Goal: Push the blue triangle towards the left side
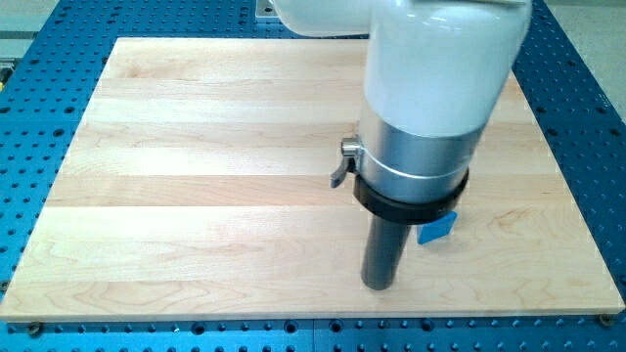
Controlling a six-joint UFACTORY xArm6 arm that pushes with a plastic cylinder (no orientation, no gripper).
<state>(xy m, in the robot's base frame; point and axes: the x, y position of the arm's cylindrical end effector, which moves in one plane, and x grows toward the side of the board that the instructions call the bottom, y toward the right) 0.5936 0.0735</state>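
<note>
Camera view, my tip (379, 285) just left of blue block (437, 228), wooden board (196, 196), no hand.

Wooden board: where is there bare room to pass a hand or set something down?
The wooden board is bare from the view's left edge across to my tip. It is crowded only at the view's lower right, where the blue block lies just right of the rod, partly hidden by the arm.

A single camera looks down at a slant from beyond the near edge of the wooden board (196, 176). It stands close, so the arm (440, 68) fills the far right.
</note>
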